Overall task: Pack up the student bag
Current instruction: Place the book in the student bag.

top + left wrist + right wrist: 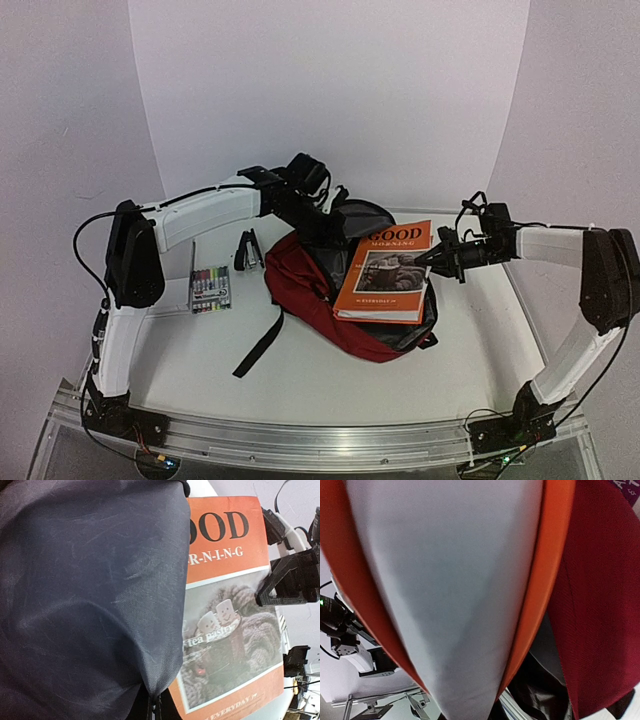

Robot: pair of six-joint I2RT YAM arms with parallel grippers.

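Top external view shows the packing barely under way; the student bag [297, 287], a dark red fabric backpack with grey lining and black straps, lies in the middle of the white table [330, 390] with its mouth open; the left gripper [325, 212], jaws closed, pinches the bag's upper flap on its far side and holds the lining up; the right gripper [434, 258], clamped narrow on the right edge of the orange paperback book [385, 270], holds that book flat over the bag's opening, on top of it rather than inside; whether any corner has entered the bag cannot be told. Nothing can be seen within the bag; its interior is mostly hidden under the book. Left of the bag, outside it, lie a black stapler [247, 250] and a clear case of coloured marker pens [211, 288]; by that, the book wants sliding in, and these two remain to be packed.
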